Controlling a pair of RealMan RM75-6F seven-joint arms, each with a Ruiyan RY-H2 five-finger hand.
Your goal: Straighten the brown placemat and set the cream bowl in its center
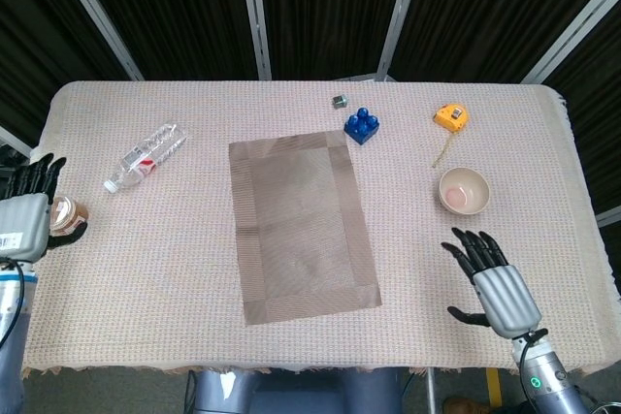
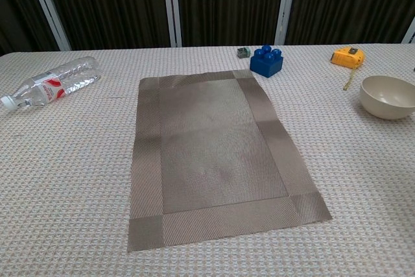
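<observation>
The brown placemat (image 1: 302,224) (image 2: 217,154) lies flat in the middle of the table, turned slightly off the table's edges. The cream bowl (image 1: 464,190) (image 2: 388,96) stands upright and empty to its right, off the mat. My left hand (image 1: 26,219) hovers at the table's left edge with its fingers spread and nothing in it. My right hand (image 1: 496,284) is near the front right, below the bowl, also spread and holding nothing. Neither hand shows in the chest view.
A clear plastic bottle (image 1: 146,156) (image 2: 49,82) lies on its side at the left. A blue toy brick (image 1: 362,125) (image 2: 266,61), a small grey object (image 1: 341,101) and a yellow tape measure (image 1: 450,118) (image 2: 345,56) sit along the back. A small round tub (image 1: 67,214) is beside my left hand.
</observation>
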